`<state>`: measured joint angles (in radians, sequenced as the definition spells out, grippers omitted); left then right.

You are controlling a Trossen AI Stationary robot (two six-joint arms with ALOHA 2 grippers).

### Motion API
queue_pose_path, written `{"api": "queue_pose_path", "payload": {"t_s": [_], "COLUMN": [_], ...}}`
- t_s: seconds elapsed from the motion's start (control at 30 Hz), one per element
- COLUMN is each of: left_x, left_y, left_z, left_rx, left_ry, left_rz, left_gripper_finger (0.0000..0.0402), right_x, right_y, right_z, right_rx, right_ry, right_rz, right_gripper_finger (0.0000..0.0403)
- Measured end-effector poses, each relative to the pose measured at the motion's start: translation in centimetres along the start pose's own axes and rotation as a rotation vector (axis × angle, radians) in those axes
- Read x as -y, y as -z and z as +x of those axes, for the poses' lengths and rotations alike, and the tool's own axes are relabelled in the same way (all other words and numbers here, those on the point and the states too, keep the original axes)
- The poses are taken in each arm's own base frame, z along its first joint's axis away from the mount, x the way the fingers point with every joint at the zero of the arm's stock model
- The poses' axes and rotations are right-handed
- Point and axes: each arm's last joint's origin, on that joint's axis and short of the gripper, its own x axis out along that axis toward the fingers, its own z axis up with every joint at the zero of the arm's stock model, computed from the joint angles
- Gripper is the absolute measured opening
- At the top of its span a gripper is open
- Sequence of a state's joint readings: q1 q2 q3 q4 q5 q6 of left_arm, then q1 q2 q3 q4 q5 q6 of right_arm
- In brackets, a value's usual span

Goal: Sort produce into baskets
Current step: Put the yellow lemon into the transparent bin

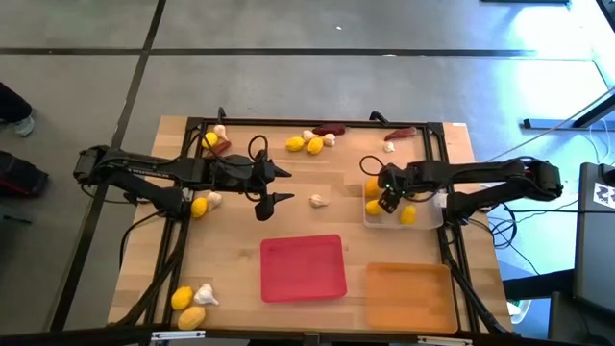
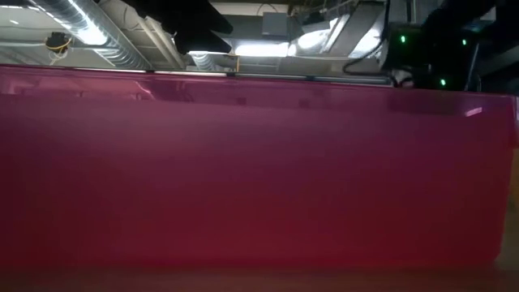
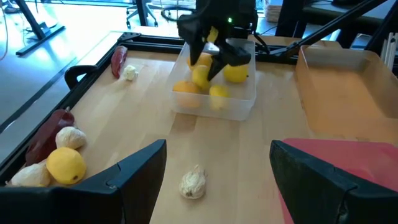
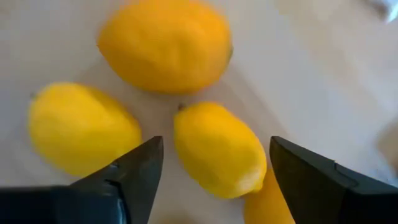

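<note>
My right gripper (image 4: 216,146) hangs open, pointing down into the clear basket (image 1: 428,219) at the table's right. Its fingers stand on either side of a yellow lemon (image 4: 219,150) without touching it. That lemon lies on the basket floor among several others (image 3: 186,88). My left gripper (image 1: 281,185) waits open above mid-table, holding nothing. A garlic bulb (image 1: 318,200) lies on the wood just right of it. The red basket (image 1: 303,267) and the orange basket (image 1: 408,293) sit at the near edge. More lemons, garlic and dark red chilies (image 1: 329,129) are scattered on the table.
Loose produce lies along the far edge (image 1: 306,144), at the far left (image 1: 213,142), beside the left arm (image 1: 202,204) and at the near left corner (image 1: 190,306). A black frame (image 1: 288,122) rims the table. The red basket's wall (image 2: 259,162) fills the low view.
</note>
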<state>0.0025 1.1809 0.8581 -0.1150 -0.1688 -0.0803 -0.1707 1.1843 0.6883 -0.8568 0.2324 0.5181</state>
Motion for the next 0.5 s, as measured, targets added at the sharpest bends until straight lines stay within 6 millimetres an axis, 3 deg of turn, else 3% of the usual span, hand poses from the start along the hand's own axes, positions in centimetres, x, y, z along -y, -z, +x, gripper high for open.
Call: {"api": "queue_pose_path", "payload": {"t_s": [0.27,0.5], "left_x": [-0.1,-0.4], "left_y": [0.0,-0.4], "left_z": [0.0,-1.4], "left_rx": [0.002,0.02], "left_ry": [-0.034,-0.058], "left_rz": [0.002,0.006], "left_gripper_finger": [0.0283,0.0283], "right_x": [0.4,0.0], "right_y": [-1.7,-2.5], "right_z": [-4.5,-5.9], "right_rx": [0.16,0.309], "right_ry": [-0.037,-0.141], "right_rz": [0.012,0.016], "right_gripper_finger": [0.028,0.028]}}
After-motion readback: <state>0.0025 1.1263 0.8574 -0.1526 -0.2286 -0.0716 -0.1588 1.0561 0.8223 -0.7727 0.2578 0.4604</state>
